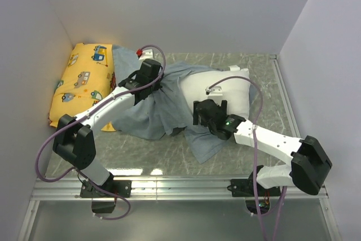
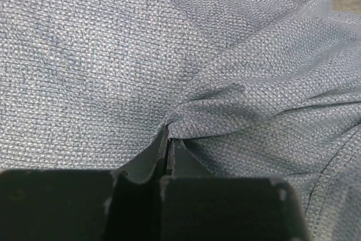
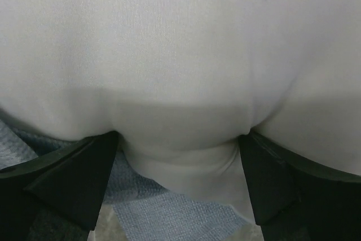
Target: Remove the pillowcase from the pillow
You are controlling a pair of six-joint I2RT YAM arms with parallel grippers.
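Far left, yellow vehicle-print cushion (image 1: pixel 82 83) parked by the wall, outside the work. Left end effector (image 2: pixel 168 139) clamped together on a fold of blue-grey woven pillowcase (image 1: pixel 152 111), probably for pulling leftward. Plump white pillow (image 1: pixel 225 91) half bared mid-table (image 1: pixel 169 153). Right end effector (image 3: pixel 177 145) spread apart, straddling the pillow's near bulge, seemingly to brace it.

Top view looks down from behind; wrist views sit close against pillowcase (image 2: pixel 113 55) and pillow (image 3: pixel 180 43).
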